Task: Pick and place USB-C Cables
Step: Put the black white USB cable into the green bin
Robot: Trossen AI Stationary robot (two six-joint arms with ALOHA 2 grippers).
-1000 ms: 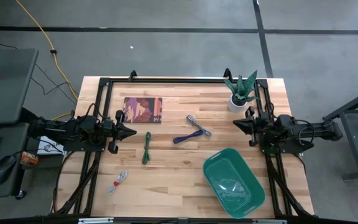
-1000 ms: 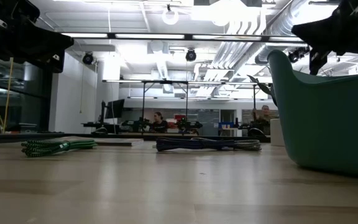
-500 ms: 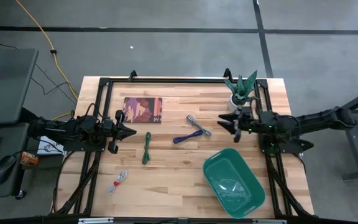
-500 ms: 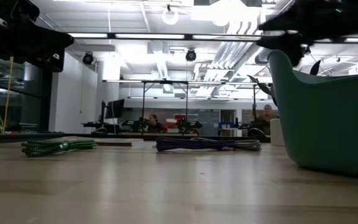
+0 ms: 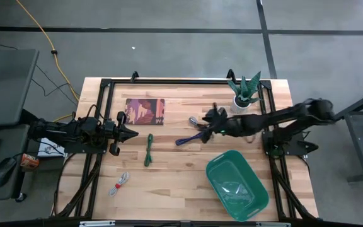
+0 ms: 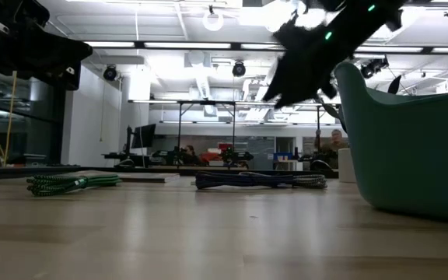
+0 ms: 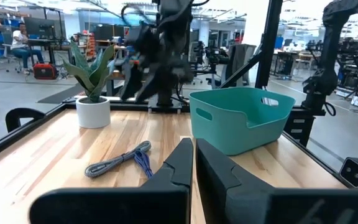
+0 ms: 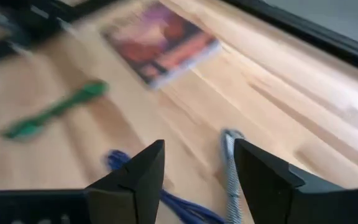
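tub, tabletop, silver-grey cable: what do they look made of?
Teal tub: looks like moulded plastic, smooth and slightly glossy, one-piece walls with cut-out handles.
Tabletop: wood, apparently butcher-block; parallel light strips with grain show, matte finish.
Silver-grey cable: seems braided-jacketed; a fine woven speckle shows along it. Fabric or metal braid cannot be told.

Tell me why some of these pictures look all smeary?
In the right wrist view the book, green cable and table are streaked with blur, the open right gripper staying sharp. In the low view that arm is a dark smear under glaring ceiling lights. The high view is crisp except for the moving right arm, with the left gripper parked.
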